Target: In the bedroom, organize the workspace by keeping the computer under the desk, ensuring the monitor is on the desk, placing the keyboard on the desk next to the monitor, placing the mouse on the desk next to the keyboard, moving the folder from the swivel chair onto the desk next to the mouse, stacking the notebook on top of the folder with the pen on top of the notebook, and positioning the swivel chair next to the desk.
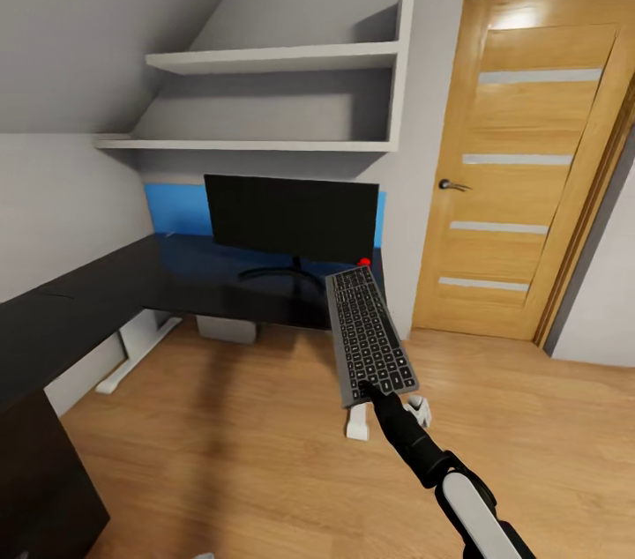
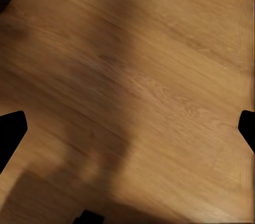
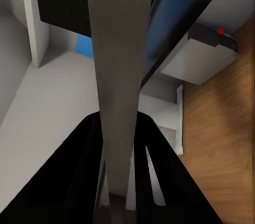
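One keyboard [image 1: 370, 337] held in the air before the desk [image 1: 132, 290], right gripper [image 1: 369, 390] clamped on its near edge, left gripper [image 2: 127, 128] spread wide over bare floor [image 1: 247, 436], one monitor [image 1: 291, 217] on the desk, one door [image 1: 520, 162], two shelves [image 1: 265, 58].

A: What does the desk [image 1: 97, 290] carry?
B: The monitor [image 1: 291, 217] stands on its far right part, stand on the glossy black top.
A: And the floor [image 1: 238, 436]?
B: Wood planks. The desk's white legs [image 1: 132, 356] rest on it at left, and a grey box [image 1: 227, 329] sits on it under the desk.
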